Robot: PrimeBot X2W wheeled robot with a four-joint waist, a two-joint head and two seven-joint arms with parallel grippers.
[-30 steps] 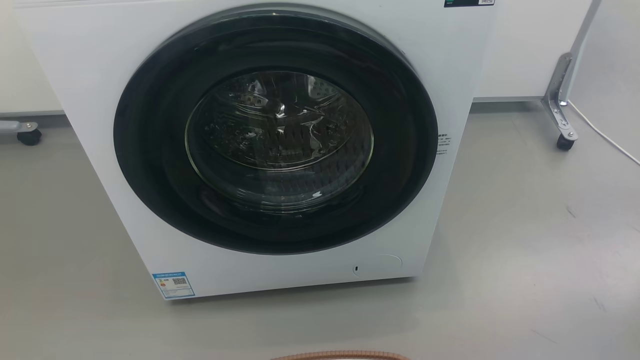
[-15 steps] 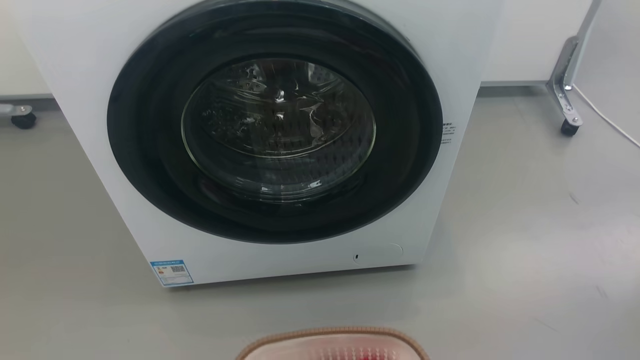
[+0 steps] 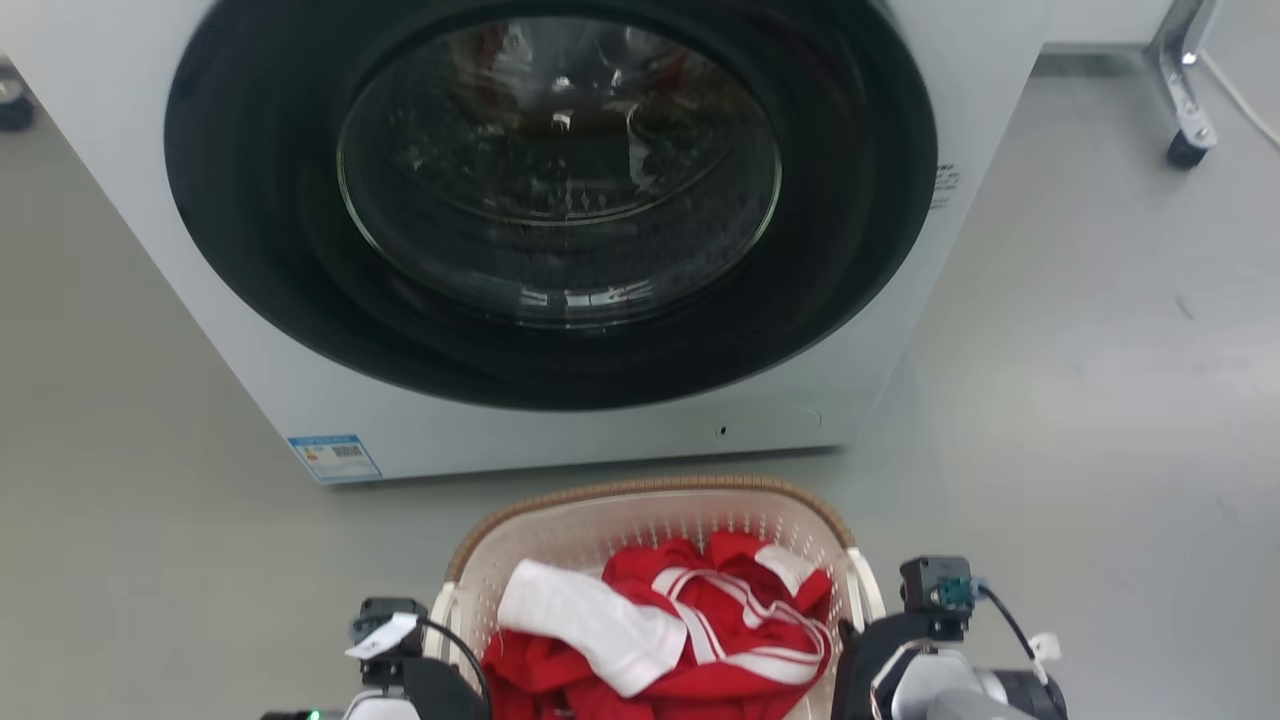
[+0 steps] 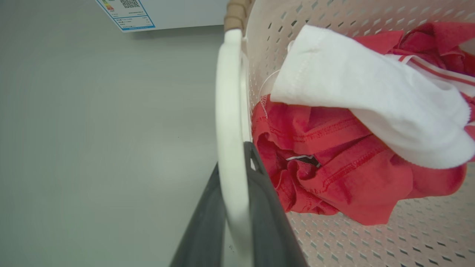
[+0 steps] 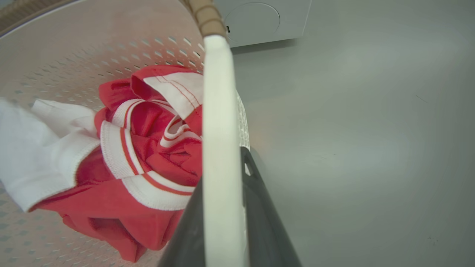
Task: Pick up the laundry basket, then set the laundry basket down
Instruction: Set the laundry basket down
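The washer (image 3: 600, 440) stands on the grey floor (image 3: 1080, 400). Its round dark door (image 3: 550, 190) is closed, and a blue label (image 3: 334, 457) is fixed at its lower left corner. The laundry basket (image 3: 650, 486) is located just in front of the washer, at the bottom of the view. It contains a red garment (image 3: 735, 555) with white stripes and a white cloth (image 3: 590, 620). The left gripper (image 3: 440, 680) is positioned at the left handle (image 3: 442, 615), the right gripper (image 3: 860, 650) at the right handle (image 3: 862, 590)

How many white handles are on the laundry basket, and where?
2. The left handle is on the left side of the laundry basket, between the fingers of the left gripper; the right handle is on its right side, between the fingers of the right gripper.
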